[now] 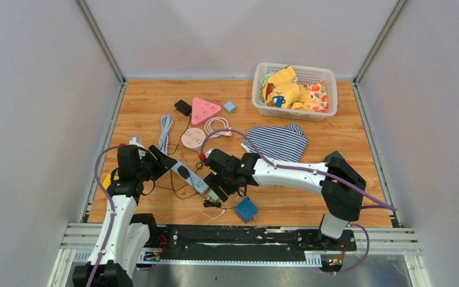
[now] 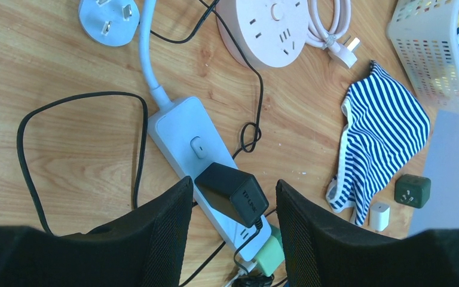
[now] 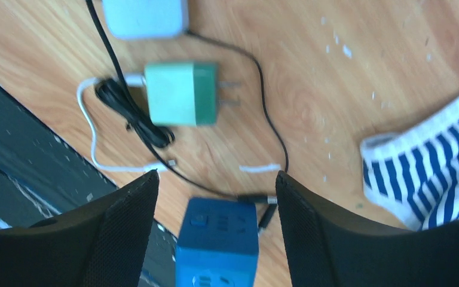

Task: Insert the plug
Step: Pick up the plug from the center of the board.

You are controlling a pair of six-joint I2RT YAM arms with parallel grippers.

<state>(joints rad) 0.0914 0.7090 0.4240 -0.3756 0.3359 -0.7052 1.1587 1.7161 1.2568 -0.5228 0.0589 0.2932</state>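
A white power strip (image 2: 179,128) lies on the wooden table, also in the top view (image 1: 186,173). A black TP-LINK adapter (image 2: 232,191) sits on the strip's sockets, between the fingers of my open left gripper (image 2: 233,184), which is not touching it. A green plug (image 3: 182,94) lies on its side on the table just off the strip's end, prongs bare, with a bundled cable beside it. My right gripper (image 3: 216,176) is open and empty above the table, with a blue cube socket (image 3: 218,239) below between its fingers. The grippers show in the top view, left (image 1: 166,160) and right (image 1: 220,190).
A striped cloth (image 1: 278,142) lies right of the strip. A round pink socket (image 1: 193,139), a pink triangular socket (image 1: 205,109), a coiled white cable (image 1: 165,133) and a basket (image 1: 329,81) of clothes lie farther back. A black rail (image 1: 233,242) runs along the near edge.
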